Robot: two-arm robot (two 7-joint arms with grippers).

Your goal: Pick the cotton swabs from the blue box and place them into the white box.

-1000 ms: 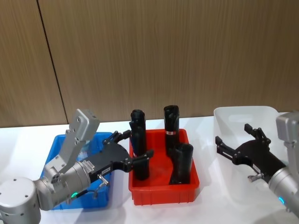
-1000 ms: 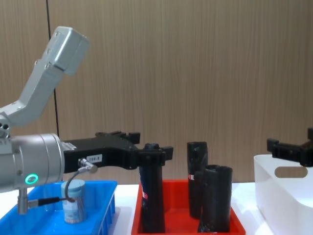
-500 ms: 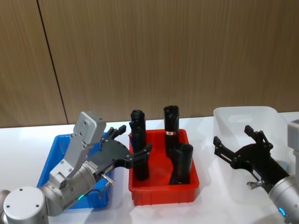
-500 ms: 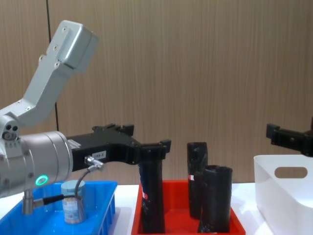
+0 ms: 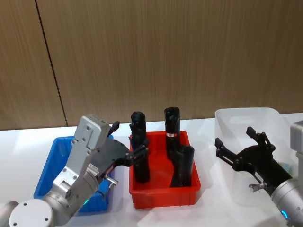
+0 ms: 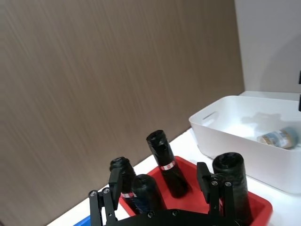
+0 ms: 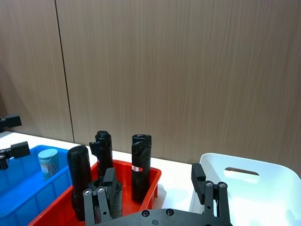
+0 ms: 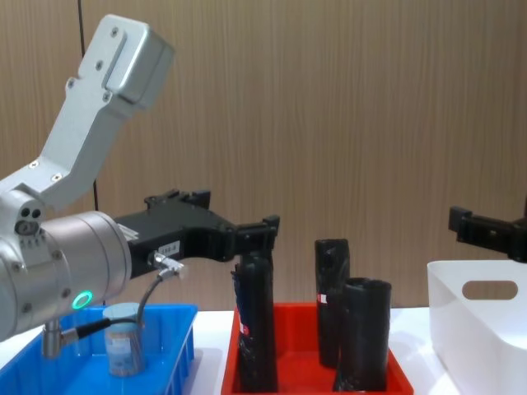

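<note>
One cotton swab jar (image 8: 123, 338) with a pale blue lid stands in the blue box (image 8: 178, 344); it also shows in the right wrist view as the jar (image 7: 47, 162) in the blue box (image 7: 18, 189). My left gripper (image 8: 233, 212) hangs open and empty above the blue box's right side, near the red bin; from the head it is the left gripper (image 5: 129, 139) over the blue box (image 5: 51, 163). Another cotton swab jar (image 6: 278, 138) lies inside the white box (image 6: 225, 137). My right gripper (image 5: 234, 137) is open and empty over the white box (image 5: 246, 117).
A red bin (image 5: 163, 197) with several tall black rolls (image 5: 140, 156) stands between the two boxes, right beside my left gripper's fingers. A wood-panelled wall runs behind the white table (image 5: 208, 208).
My left gripper has risen and drawn back, still open and empty. The jar in the blue box has not moved. The right gripper has risen and shifted a little.
</note>
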